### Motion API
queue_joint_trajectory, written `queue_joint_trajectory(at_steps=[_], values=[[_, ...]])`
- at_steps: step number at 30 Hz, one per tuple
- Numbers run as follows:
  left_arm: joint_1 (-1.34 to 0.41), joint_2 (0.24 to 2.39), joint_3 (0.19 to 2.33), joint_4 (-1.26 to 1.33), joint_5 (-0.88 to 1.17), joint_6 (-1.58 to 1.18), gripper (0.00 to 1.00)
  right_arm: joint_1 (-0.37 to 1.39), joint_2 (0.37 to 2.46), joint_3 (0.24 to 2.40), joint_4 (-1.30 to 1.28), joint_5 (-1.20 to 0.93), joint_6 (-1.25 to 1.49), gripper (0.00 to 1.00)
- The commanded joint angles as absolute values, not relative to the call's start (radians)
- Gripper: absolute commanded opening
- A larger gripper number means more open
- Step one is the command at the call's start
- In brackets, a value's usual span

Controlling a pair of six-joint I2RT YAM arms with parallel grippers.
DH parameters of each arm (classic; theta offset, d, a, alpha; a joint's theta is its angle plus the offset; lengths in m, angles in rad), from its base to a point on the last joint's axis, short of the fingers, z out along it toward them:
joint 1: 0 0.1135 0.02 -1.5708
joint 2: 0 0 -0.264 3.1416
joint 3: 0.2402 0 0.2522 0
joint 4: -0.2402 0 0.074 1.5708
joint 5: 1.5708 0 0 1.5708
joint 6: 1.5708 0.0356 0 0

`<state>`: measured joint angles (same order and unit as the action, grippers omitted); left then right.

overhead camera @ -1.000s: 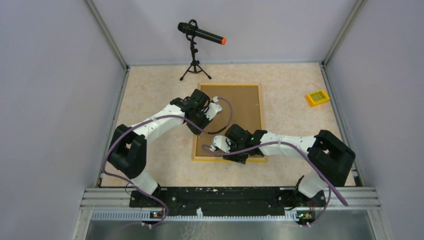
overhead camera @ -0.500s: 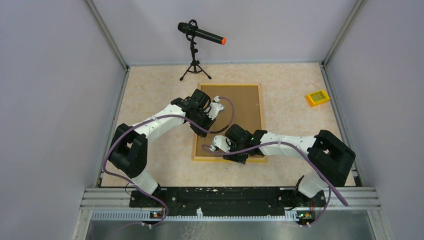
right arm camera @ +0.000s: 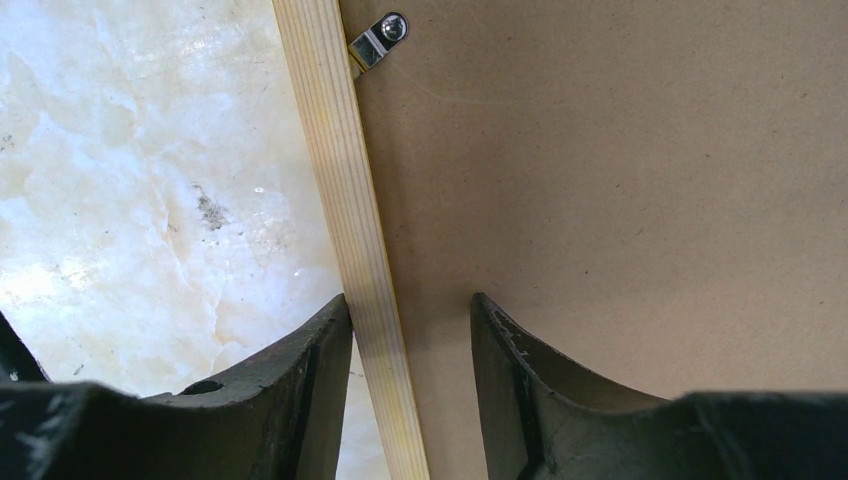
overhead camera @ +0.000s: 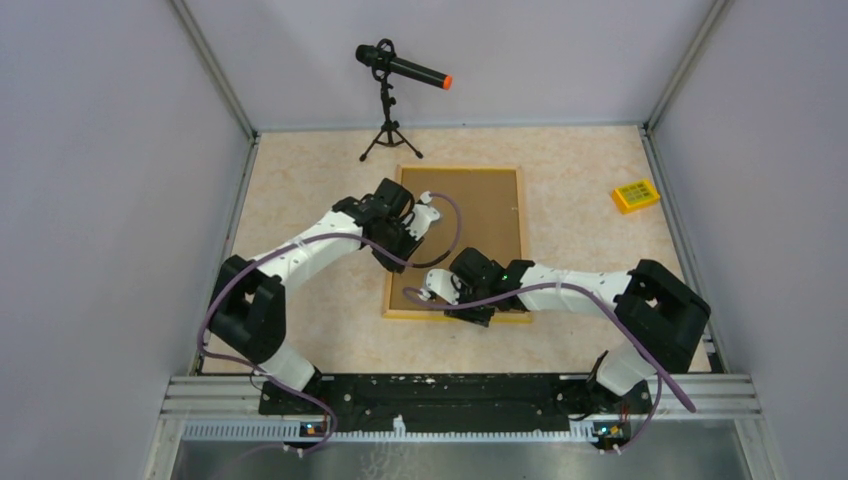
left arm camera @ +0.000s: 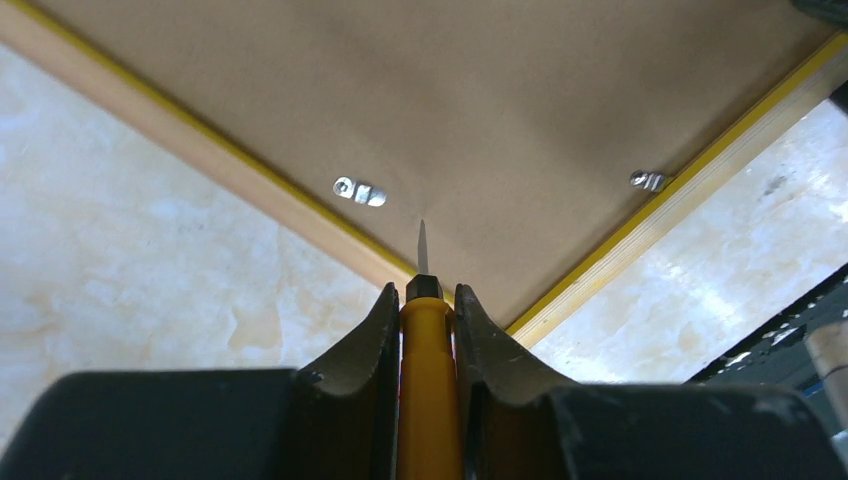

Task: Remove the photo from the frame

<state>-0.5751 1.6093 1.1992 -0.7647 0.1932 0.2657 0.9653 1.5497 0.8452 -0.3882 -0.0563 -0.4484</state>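
Observation:
The frame [overhead camera: 490,205] lies face down on the table, its brown fibreboard back up. The photo is hidden under the backing. My left gripper [overhead camera: 428,212] hovers over the frame's left side, shut on a yellow-handled screwdriver [left arm camera: 428,345]. The screwdriver's metal tip [left arm camera: 422,245] points at the backboard [left arm camera: 480,100] near a corner, beside a metal clip [left arm camera: 360,190]; a second clip [left arm camera: 648,180] sits on the adjoining edge. My right gripper [overhead camera: 432,290] is open at the middle of the frame's near edge. In the right wrist view [right arm camera: 410,310] its jaws straddle the pale wood edge [right arm camera: 345,180], below another clip [right arm camera: 380,40].
A microphone on a small tripod [overhead camera: 390,95] stands at the back, beyond the frame. A small yellow block [overhead camera: 636,195] lies at the right, near the side wall. Walls close in the table on the left, right and back.
My left arm has barely moved. The right arm has not moved.

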Motion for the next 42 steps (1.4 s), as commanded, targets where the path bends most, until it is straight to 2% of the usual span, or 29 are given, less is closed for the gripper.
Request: queue_joint_trajectory(at_steps=[1, 42], values=[[-0.556, 1.534, 1.156, -0.770, 0.127, 0.295, 0.00, 0.959, 1.577, 0.839, -0.342, -0.067, -0.423, 0.45], [-0.552, 1.598, 1.169, -0.532, 0.201, 0.246, 0.00, 0.959, 1.604, 0.848, -0.348, -0.091, -0.430, 0.42]])
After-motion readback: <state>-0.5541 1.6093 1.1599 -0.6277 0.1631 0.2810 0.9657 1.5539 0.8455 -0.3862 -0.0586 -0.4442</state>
